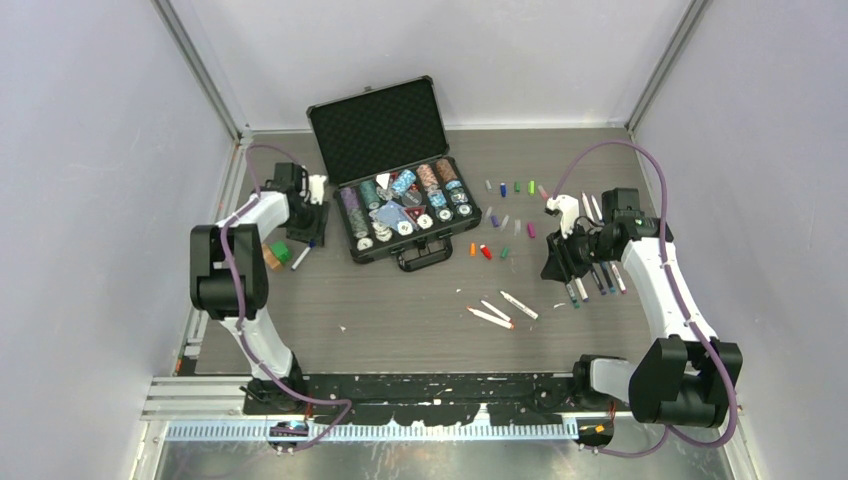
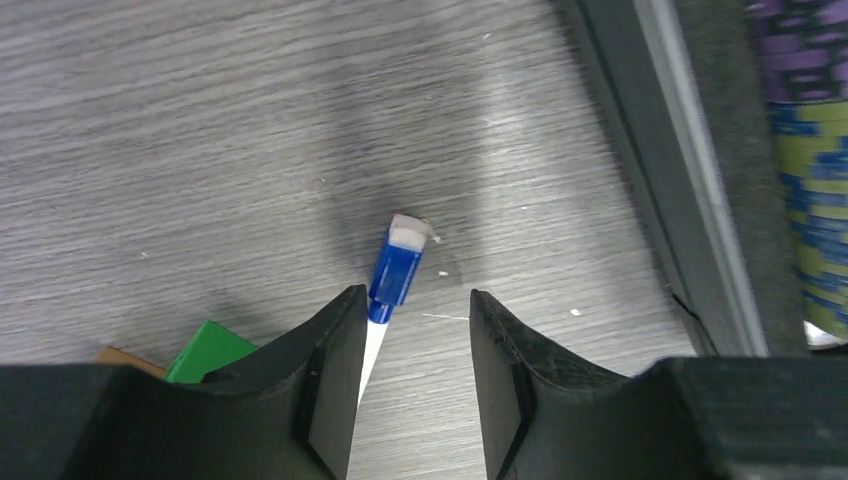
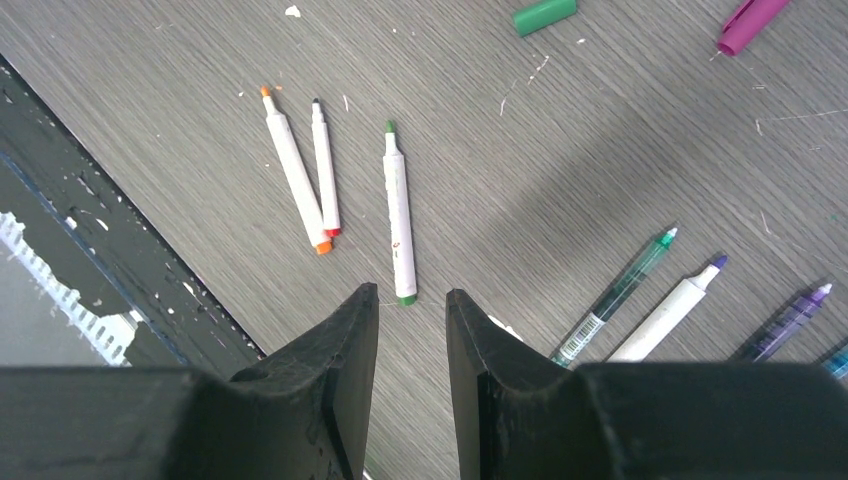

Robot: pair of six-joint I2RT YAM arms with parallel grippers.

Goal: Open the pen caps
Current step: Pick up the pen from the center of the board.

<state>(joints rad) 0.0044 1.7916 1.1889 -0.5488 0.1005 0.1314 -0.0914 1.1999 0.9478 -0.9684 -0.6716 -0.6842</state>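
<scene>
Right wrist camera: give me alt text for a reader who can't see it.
The right gripper, black jaws slightly apart and empty, hangs over a grey wood-grain table near three uncapped white marker pens. More pens lie at right; a green cap and magenta cap at top.

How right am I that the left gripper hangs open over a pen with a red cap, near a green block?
Wrong in one point: the cap is blue, not red. The left wrist view shows the left gripper open over a pen with a blue cap, near the green block.

wide overhead, wrists close, looking down, pens (image 1: 519,305) shared
</scene>
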